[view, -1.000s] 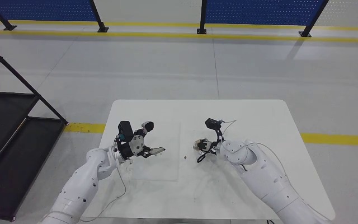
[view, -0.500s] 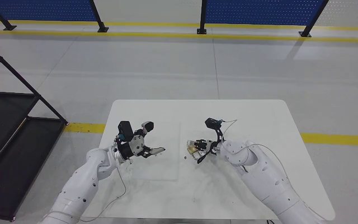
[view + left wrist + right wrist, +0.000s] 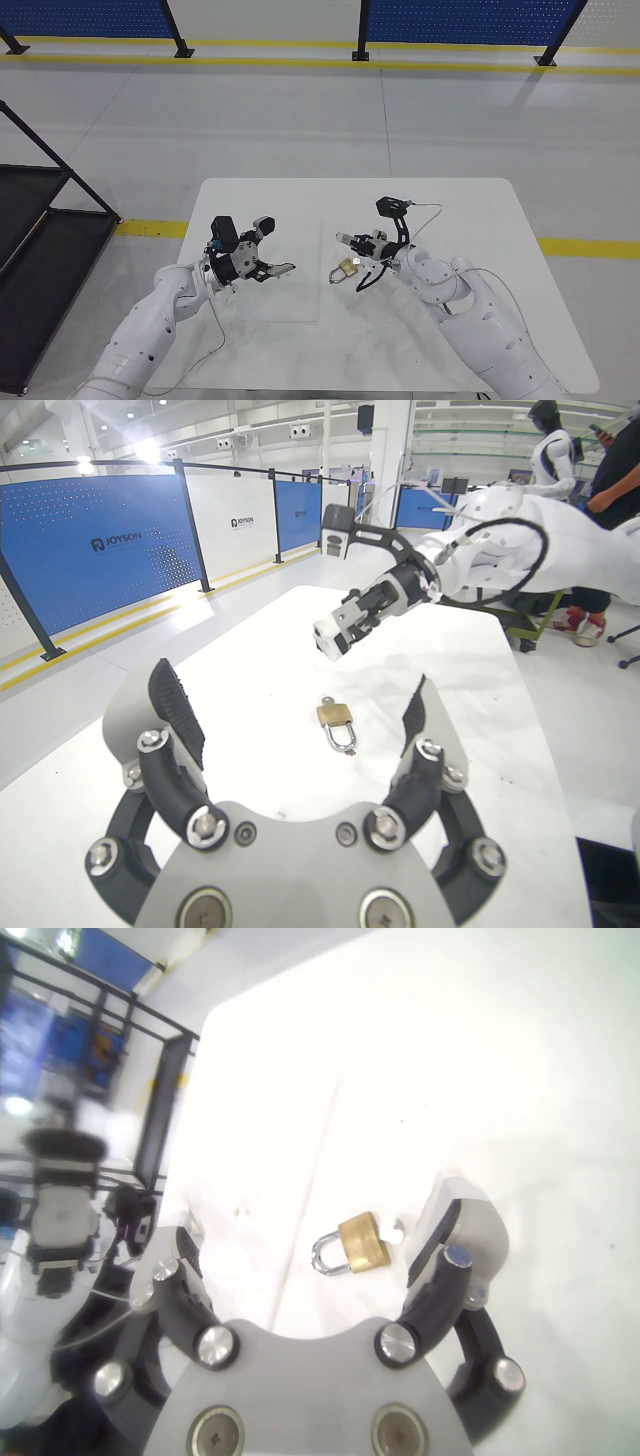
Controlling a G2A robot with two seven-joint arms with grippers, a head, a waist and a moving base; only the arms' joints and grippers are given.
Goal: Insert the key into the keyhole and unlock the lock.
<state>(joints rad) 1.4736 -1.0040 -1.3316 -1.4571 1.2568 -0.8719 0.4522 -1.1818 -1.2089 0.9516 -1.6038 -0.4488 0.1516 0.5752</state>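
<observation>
A brass padlock (image 3: pixel 347 267) with a silver shackle lies flat on the white table (image 3: pixel 450 200), near its middle. A small silver key (image 3: pixel 327 700) sticks out of the padlock's (image 3: pixel 334 714) body, at the end opposite the shackle. My right gripper (image 3: pixel 352 252) hovers just over the padlock (image 3: pixel 364 1244), open, with the lock below the gap and touching neither finger. My left gripper (image 3: pixel 275 247) is held above the table's left part, open and empty, facing the padlock from a distance. In the left wrist view the left gripper (image 3: pixel 295 700) frames the lock, with the right gripper (image 3: pixel 332 640) beyond it.
A pale thin mat (image 3: pixel 280 290) covers the table under the left gripper, its edge just left of the padlock. A black rack (image 3: pixel 40 250) stands on the floor left of the table. The right half of the table is bare.
The right gripper carried the padlock a little to the left, let it go and rose; the padlock now lies on the table. The left arm has not moved.
</observation>
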